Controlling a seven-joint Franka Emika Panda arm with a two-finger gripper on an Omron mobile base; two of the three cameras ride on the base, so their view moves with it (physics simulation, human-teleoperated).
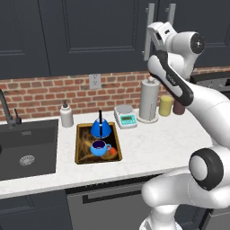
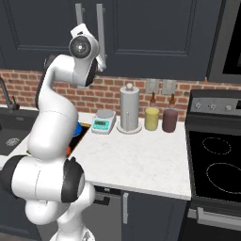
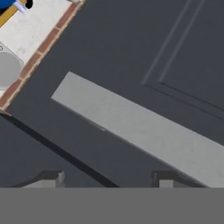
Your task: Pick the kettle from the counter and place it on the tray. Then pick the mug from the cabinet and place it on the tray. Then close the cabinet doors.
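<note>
Left base view: the kettle (image 1: 100, 128) and mug (image 1: 99, 147) are seen on the tray (image 1: 81, 148) at centre left of the counter (image 1: 157, 143). At upper right, the gripper (image 1: 155, 45) is raised against the cabinet doors (image 1: 99, 36), jaws apart, holding nothing.

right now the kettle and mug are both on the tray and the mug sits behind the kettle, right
Not quite: in the left base view the mug sits in front of the kettle, nearer the counter edge. Both are on the tray.
</note>
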